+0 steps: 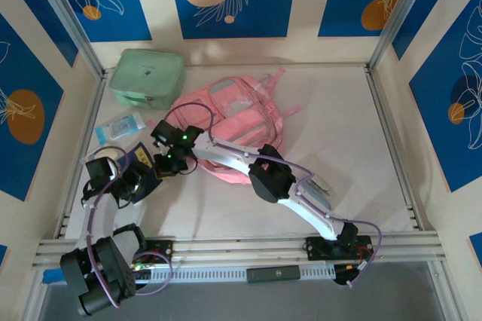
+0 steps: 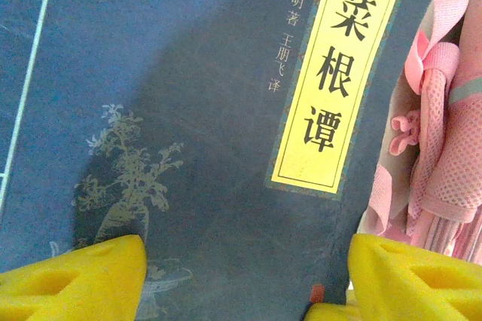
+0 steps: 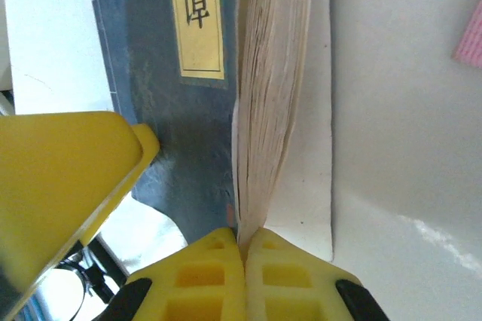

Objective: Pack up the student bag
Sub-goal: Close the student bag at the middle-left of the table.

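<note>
The student bag (image 1: 237, 121), a large pink backpack, lies flat mid-table; its pink mesh and straps (image 2: 444, 148) show at the right of the left wrist view. Left of it lies a dark blue book (image 1: 140, 157) with a yellow title label (image 2: 343, 72). My right gripper (image 3: 245, 242) is shut on the book's page edge (image 3: 271, 110), and the pages fan out from the pinch. Over the book's cover (image 2: 211, 110), my left gripper (image 2: 248, 276) stands open, with its yellow fingertips (image 2: 75, 279) spread wide. From above, both grippers (image 1: 129, 179) (image 1: 167, 161) meet at the book.
A mint green zip case (image 1: 147, 76) sits at the back left. A small blue-and-white packet lies in front of it, by the left rail (image 1: 83, 148). The right arm (image 1: 271, 178) stretches across the bag's front edge.
</note>
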Robot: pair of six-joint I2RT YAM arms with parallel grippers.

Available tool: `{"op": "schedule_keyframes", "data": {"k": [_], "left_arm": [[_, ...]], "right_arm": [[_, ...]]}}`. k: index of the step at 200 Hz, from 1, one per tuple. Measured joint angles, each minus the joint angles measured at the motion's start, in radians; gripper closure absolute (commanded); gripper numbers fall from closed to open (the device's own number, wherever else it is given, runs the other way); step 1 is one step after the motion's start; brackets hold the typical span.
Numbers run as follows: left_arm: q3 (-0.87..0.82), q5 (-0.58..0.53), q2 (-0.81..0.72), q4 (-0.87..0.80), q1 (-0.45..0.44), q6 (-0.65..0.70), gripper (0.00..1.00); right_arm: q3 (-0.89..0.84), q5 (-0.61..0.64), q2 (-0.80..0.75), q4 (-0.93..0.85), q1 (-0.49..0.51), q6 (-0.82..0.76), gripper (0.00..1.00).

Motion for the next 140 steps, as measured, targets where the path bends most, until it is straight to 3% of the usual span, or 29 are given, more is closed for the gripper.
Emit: {"op": "schedule_keyframes", "data": {"k": [74, 111, 140], "left_arm": [[0.177, -0.02, -0.046, -0.198, -0.003, 0.046, 0.0], [0.368, -0.01, -0.066, -0.304, -0.003, 0.077, 0.01], [0.486, 0.059, -0.073, -0.351, -0.003, 0.101, 0.0]], "right_arm": [[-0.273, -0.028, -0.272, 0.14, 0.006, 0.024, 1.0], [-0.506, -0.004, -0.531, 0.231, -0.002, 0.039, 1.0], [-0.661, 0.009, -0.721, 0.278, -0.024, 0.038, 1.0]]}}
